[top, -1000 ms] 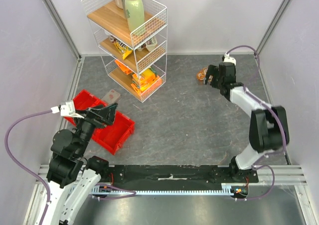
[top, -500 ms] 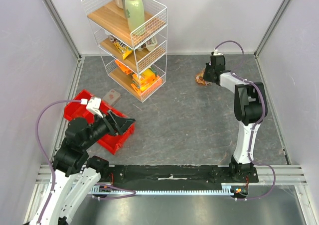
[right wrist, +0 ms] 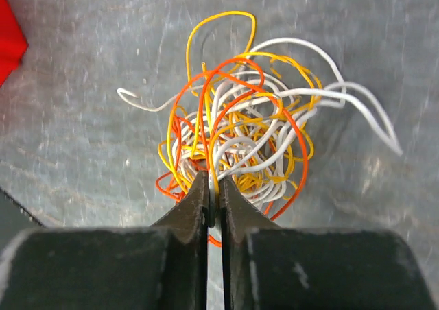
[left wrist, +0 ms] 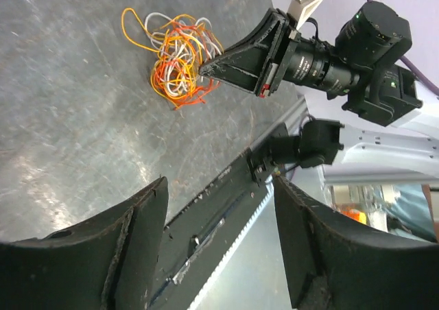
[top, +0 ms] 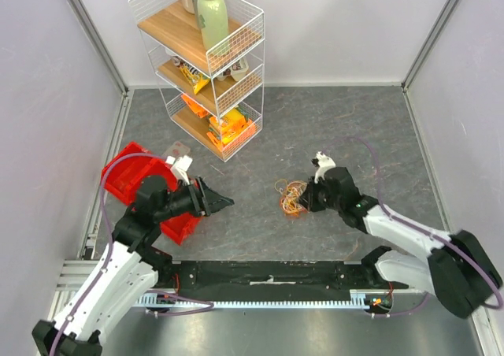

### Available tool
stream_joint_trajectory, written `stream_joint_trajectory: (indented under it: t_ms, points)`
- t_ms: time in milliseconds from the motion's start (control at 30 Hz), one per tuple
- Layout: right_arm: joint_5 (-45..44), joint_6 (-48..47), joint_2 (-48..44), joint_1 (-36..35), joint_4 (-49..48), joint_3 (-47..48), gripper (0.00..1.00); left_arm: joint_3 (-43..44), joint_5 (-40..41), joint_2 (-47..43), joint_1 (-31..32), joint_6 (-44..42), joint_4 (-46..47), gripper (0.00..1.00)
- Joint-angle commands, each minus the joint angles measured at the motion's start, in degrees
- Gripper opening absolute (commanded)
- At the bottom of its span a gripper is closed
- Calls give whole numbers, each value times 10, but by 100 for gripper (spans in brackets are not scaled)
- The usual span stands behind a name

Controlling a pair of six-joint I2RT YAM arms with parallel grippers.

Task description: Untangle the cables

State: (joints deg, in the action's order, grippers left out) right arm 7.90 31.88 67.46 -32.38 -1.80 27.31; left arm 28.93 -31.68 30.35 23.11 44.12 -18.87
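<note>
The cables (top: 290,196) form a fist-sized tangle of orange, yellow and white wires lying on the grey table just right of its middle. My right gripper (top: 304,201) is at the tangle's right side, shut on a few strands at its near edge (right wrist: 213,181). The loops of the cables (right wrist: 247,125) spread out beyond the fingertips. My left gripper (top: 226,202) hovers to the left of the tangle, apart from it, pointing towards it. Its jaws are open and empty (left wrist: 219,186). In the left wrist view the cables (left wrist: 180,57) lie ahead, with the right gripper (left wrist: 206,68) pinching them.
A red bin (top: 130,169) sits at the left under my left arm, with a grey flat piece (top: 178,149) beside it. A white wire shelf rack (top: 206,68) with bottles and snack packs stands at the back left. A black rail (top: 268,276) runs along the near edge.
My right gripper shut on the tangle at the far right and dragged it towards the table's middle. My left arm swung right from over the red bin, and its jaws narrowed somewhat.
</note>
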Motion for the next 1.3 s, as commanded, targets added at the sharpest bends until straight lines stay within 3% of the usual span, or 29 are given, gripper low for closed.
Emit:
stream_joint_trajectory:
  t_ms: [0, 133, 233, 333, 467, 567, 667, 733, 867, 1133, 1267]
  points:
    - [52, 15, -101, -1, -5, -64, 19, -3, 11, 46, 57, 19, 72, 63]
    - [49, -11, -130, -1, 68, -42, 39, 38, 94, 141, 155, 7, 53, 51]
    - [55, -34, -141, -1, 76, -38, 36, 73, 163, 216, 235, 4, 62, 52]
    - [79, -40, -120, -1, 66, -34, 28, 99, 177, 282, 276, 5, 89, 58]
    - [85, -33, -107, -1, 54, -38, 35, 131, 201, 363, 282, 15, 118, 68]
    - [77, -31, -115, -1, 51, -45, 38, 185, 225, 435, 282, 6, 111, 69]
    - [77, -31, -117, -1, 57, -43, 38, 245, 249, 508, 282, -5, 105, 65]
    - [72, -31, -123, -1, 62, -44, 37, 280, 256, 556, 276, -1, 97, 58]
    - [70, -26, -138, -1, 69, -43, 36, 335, 264, 634, 270, 0, 88, 56]
    - [63, -22, -165, -1, 80, -47, 36, 334, 279, 675, 267, 15, 88, 52]
    - [68, -19, -156, -1, 73, -52, 36, 308, 270, 665, 268, 17, 118, 62]
